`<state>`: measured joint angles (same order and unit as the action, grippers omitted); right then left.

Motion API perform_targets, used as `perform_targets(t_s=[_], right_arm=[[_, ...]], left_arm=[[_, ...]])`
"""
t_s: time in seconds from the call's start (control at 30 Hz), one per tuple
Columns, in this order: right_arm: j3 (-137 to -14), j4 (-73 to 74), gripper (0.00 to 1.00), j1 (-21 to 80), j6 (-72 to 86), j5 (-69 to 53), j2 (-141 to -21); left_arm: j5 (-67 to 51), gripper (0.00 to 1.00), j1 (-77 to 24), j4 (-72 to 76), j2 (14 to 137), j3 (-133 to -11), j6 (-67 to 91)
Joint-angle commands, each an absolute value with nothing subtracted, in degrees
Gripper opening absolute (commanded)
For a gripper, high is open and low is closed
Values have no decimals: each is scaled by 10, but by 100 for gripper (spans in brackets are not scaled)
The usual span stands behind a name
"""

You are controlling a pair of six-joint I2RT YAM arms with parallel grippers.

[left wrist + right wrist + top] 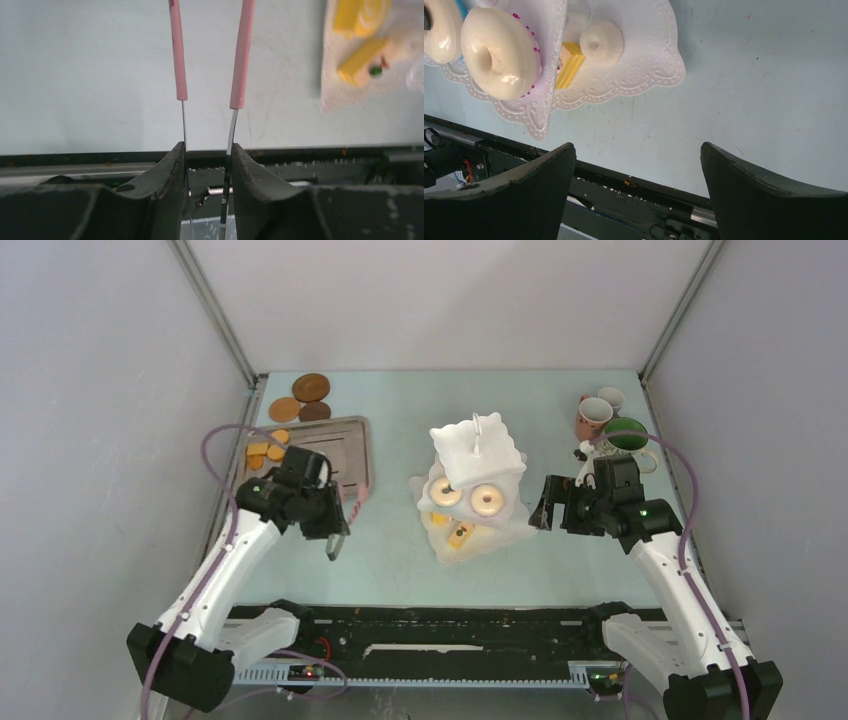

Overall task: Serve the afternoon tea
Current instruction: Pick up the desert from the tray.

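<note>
The white three-tier stand is at the table's middle, with two donuts on its middle tier and yellow cakes on the bottom tier. My left gripper hangs left of the stand, shut on the pink tongs. In the left wrist view the gripper pinches the tongs' metal arms, whose pink tips are empty. My right gripper stands open just right of the stand, holding nothing. A donut and a yellow cake lie ahead of it on the stand.
A grey tray at the back left carries orange biscuits. Brown coasters lie behind it. Pink, small pale and green-inside mugs stand at the back right. A black rail runs along the near edge.
</note>
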<state>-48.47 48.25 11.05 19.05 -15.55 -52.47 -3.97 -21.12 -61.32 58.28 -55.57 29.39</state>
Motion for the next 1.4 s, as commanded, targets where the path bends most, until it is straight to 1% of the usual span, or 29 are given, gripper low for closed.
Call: perform_targets(t_s=[0.0, 0.13, 0.2, 0.27, 0.4, 0.6, 0.87, 1.13, 1.37], right_arm=[[-482, 470, 97, 113, 190, -147, -520], [-482, 472, 97, 114, 190, -148, -526], [-482, 472, 97, 115, 191, -146, -529], [-482, 472, 97, 114, 192, -146, -535], [-482, 474, 97, 114, 193, -144, -542], [-482, 475, 97, 114, 195, -136, -551], [-482, 473, 97, 106, 194, -136, -564], [-482, 473, 97, 98, 192, -141, -568], [-482, 474, 97, 96, 192, -142, -569]], left_arm=[[33, 38, -107, -669, 623, -629, 262], [72, 38, 6, -656, 696, -700, 243], [49, 38, 75, -636, 747, -729, 241], [35, 39, 106, -631, 794, -770, 242], [37, 39, 135, -637, 904, -855, 233], [-12, 39, 155, -656, 1000, -955, 222], [-40, 40, 159, -665, 1055, -1010, 224], [-29, 40, 160, -654, 1067, -1007, 242], [-27, 41, 160, -632, 1073, -980, 253]])
